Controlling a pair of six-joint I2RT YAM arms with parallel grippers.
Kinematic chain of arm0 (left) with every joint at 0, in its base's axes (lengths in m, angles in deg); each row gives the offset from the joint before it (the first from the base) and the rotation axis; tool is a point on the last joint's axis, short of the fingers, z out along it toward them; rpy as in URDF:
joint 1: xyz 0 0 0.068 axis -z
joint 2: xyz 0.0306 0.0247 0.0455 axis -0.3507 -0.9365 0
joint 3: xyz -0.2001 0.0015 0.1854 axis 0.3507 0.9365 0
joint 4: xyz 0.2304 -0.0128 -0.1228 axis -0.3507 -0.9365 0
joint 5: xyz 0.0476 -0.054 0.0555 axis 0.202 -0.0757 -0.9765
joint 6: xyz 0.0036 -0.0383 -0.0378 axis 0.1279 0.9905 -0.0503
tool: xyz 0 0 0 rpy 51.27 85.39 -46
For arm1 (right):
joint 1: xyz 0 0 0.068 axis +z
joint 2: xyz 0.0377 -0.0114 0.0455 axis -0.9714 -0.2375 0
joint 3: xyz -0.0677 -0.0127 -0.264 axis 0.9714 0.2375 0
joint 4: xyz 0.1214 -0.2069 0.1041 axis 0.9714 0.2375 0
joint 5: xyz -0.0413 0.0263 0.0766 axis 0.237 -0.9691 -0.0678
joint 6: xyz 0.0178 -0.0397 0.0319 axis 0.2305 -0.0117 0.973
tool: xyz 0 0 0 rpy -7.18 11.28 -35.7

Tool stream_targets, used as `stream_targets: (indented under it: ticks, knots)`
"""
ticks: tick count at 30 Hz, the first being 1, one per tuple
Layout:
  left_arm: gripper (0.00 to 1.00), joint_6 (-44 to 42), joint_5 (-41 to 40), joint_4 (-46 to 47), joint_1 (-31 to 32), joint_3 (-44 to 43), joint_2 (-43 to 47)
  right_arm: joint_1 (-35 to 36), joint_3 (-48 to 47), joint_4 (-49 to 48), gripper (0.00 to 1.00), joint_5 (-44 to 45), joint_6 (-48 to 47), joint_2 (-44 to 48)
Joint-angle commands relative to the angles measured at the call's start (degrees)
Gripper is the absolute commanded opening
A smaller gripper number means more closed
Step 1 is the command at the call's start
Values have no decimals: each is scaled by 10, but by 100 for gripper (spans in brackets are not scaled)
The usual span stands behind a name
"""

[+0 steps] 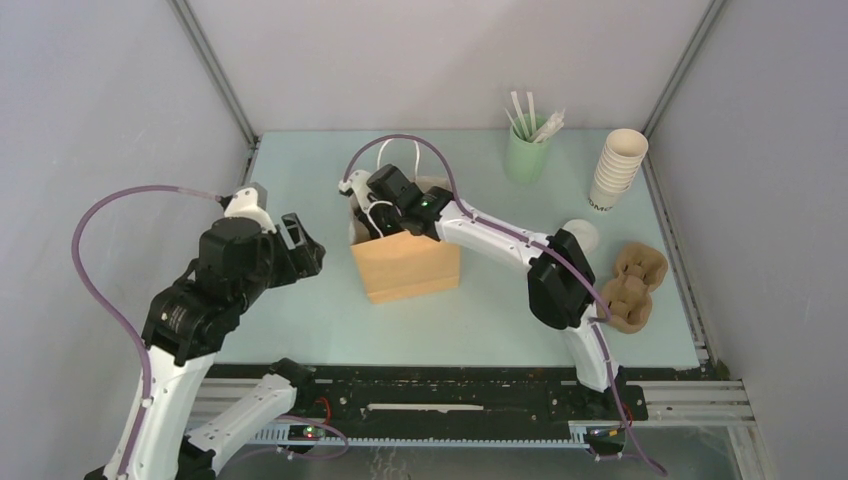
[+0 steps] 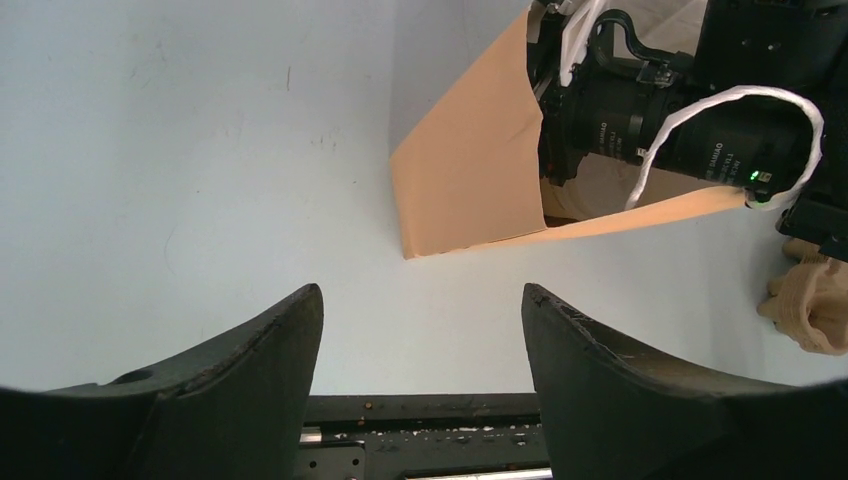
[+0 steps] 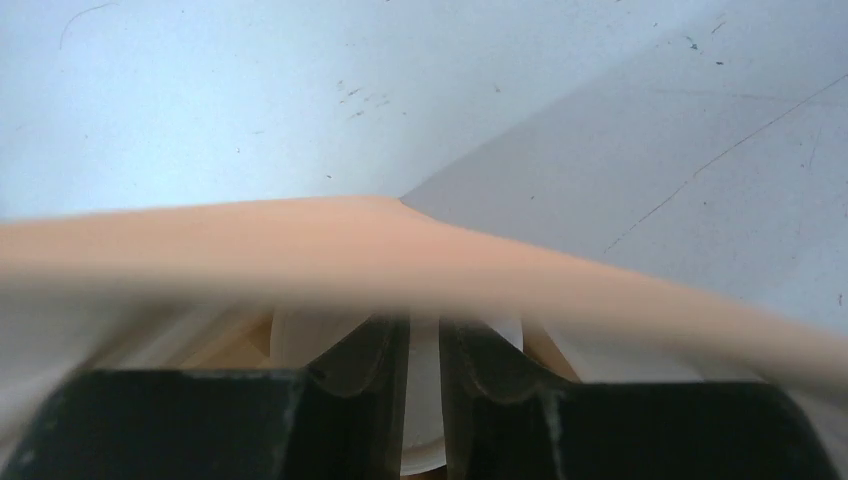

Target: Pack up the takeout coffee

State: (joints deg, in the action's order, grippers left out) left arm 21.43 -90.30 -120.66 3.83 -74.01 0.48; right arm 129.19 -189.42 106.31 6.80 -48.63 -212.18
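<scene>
The left gripper (image 1: 305, 243) is hovering over the left part of the table (image 1: 480, 320), just beside the bag. Its two fingers (image 2: 250, 370) are standing wide apart with nothing between them. One brown paper bag (image 1: 405, 268) is standing upright at the middle of the table with its mouth open. One of its white handles (image 2: 740, 100) is lying looped over the right arm. The right gripper (image 3: 425, 335) is reaching down into the bag's mouth from the right. Its jaws are standing nearly together with only a narrow slit between them. One white round lid (image 3: 300, 345) is showing under and between them inside the bag, but whether they are pinching it cannot be told. One green cup (image 1: 525, 155) is standing by the far edge, right of the middle, holding several white sticks (image 1: 530, 115). One lidded paper cup (image 1: 583, 236) is sitting near the right edge, partly hidden behind the right arm and well apart from the bag. That makes two white lids in view, one in the bag and one out on the table. One stack of lidless cream cups (image 1: 618, 170) is leaning near the far right corner, its rims too close to count. A brown moulded-pulp cup carrier (image 1: 632, 285) is lying by the right edge, just beside the lidded paper cup on its near side. Whether it is one piece or two cannot be told.
</scene>
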Motion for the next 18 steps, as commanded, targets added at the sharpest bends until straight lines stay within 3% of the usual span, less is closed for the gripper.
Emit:
stream_targets:
  ticks: [1, 6, 10, 18]
  knots:
    - [78, -10, -14, -5, -5, 12, 9, 14, 9, 94, 24, -1, 18, -34]
    - [78, -12, -8, 2, -5, 11, 10, 7, -99, 135, 26, 16, 32, -21]
    - [80, -17, -9, 10, -5, 8, 7, 6, -157, 156, 35, 37, 29, -4]
    - [81, -22, -3, 18, -5, 9, 13, 1, -184, 189, 42, 54, 44, 49]
